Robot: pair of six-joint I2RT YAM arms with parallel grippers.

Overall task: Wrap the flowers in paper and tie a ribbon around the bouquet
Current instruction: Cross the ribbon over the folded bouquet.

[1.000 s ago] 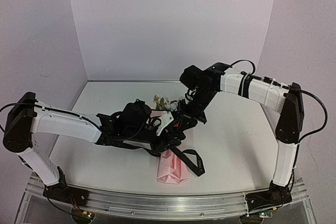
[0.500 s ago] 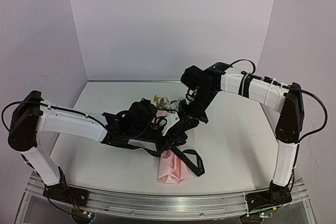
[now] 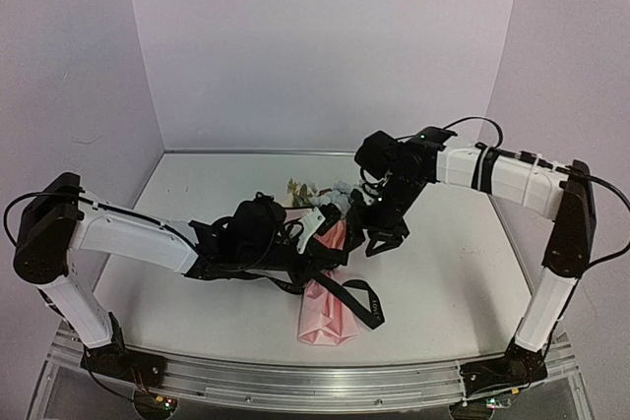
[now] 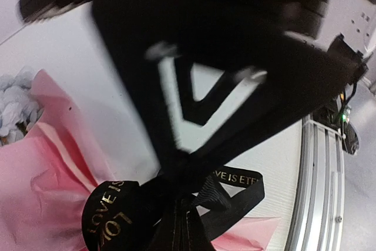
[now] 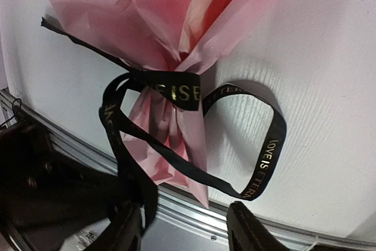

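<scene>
The bouquet lies on the table, its flowers (image 3: 323, 194) toward the back and its pale pink paper (image 3: 328, 310) (image 5: 135, 10) toward the near edge. The black ribbon (image 5: 176, 89) with gold lettering circles the paper's narrow waist, and a loose loop (image 5: 271, 145) rests on the table. My left gripper (image 3: 317, 243) (image 4: 182, 224) is shut on the ribbon (image 4: 235, 177) beside the paper (image 4: 35, 174). Just right of the bouquet, my right gripper (image 3: 379, 233) (image 5: 185, 233) stands open. One ribbon strand passes its left finger (image 5: 126, 230), with nothing between the fingers.
A metal rail (image 5: 194, 210) (image 4: 320, 174) runs along the table's near edge, close to the paper's tip. White walls close in the back and both sides. Blurred black shapes fill the top of the left wrist view.
My left gripper has shut on the ribbon. My right gripper has opened, let go of the ribbon and drawn back to the right, away from the bouquet.
</scene>
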